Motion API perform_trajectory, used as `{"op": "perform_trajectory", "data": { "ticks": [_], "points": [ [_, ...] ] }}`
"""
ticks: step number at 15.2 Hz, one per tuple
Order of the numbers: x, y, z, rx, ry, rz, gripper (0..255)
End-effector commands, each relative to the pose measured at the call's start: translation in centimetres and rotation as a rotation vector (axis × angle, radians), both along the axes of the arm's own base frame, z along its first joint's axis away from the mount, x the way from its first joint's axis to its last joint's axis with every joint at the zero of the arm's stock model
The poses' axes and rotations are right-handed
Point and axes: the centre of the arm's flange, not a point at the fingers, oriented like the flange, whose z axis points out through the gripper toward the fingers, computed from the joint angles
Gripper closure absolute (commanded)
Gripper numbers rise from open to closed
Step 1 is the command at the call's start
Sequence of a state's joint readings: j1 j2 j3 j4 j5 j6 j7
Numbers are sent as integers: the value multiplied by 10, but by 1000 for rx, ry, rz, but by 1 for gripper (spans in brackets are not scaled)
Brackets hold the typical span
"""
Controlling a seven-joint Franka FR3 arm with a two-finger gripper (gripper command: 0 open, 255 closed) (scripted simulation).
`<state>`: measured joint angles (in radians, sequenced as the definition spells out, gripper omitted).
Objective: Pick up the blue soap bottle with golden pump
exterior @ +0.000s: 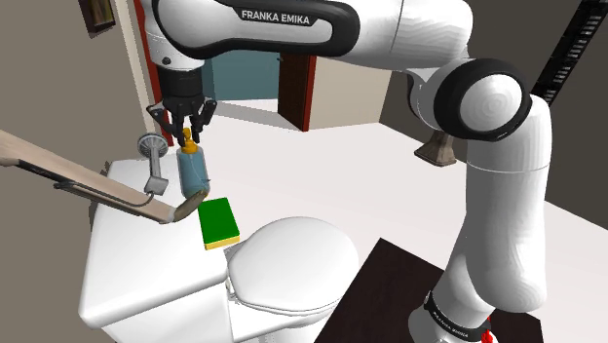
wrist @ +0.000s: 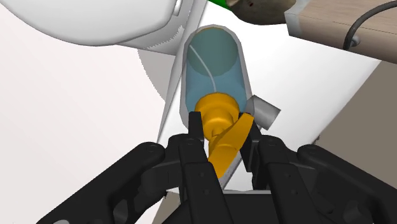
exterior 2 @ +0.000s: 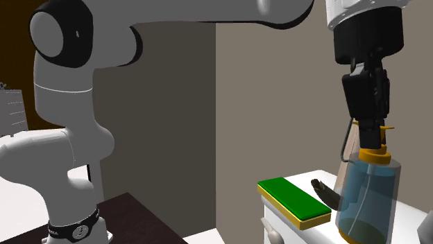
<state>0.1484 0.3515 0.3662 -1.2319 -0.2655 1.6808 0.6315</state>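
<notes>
Looking at the shoulder view, you see the blue soap bottle [exterior: 194, 172] standing upright on the white toilet tank top [exterior: 127, 244], close to the edge that faces the toilet lid [exterior: 292, 258] and toward that edge's far end. Your gripper [exterior: 187, 132] hangs straight above it, pointing down, with the arm arching in from the stand [exterior: 390, 292] at that view's lower right.

In the wrist view you have the gripper [wrist: 222, 127] drawn in narrow around the golden pump [wrist: 219, 118]. One finger presses the pump's collar and the other its spout, so the pincer has the bottle [wrist: 210, 63] by its pump and the blue body stays free below. You cannot tell from these pictures whether the bottle's base rests on the tank top or is just clear of it.

The second exterior view gives you the same grasp from the side, with the gripper [exterior 2: 371, 135] closed over the pump [exterior 2: 375, 149] and the bottle [exterior 2: 368, 194] upright beneath it.

A green sponge [exterior: 218, 223] with a yellow underside lies flat near the bottle, along the same edge of the tank top but nearer its close end. A wooden-handled brush [exterior: 58, 171] slants in over the tank top's opposite edge, its dark head between bottle and sponge. A grey fitting [exterior: 153, 161] stands just beside the bottle on the far side.
</notes>
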Motion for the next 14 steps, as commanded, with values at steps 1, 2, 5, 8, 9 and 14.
{"op": "perform_trajectory", "data": {
  "ticks": [1,2,5,8,9,14],
  "points": [
    [0,0,10,0,0,0,255],
    [0,0,16,0,0,0,255],
    [0,0,32,0,0,0,255],
    [0,0,47,0,0,0,255],
    [0,0,53,0,0,0,255],
    [0,0,69,0,0,0,255]
  ]
}}
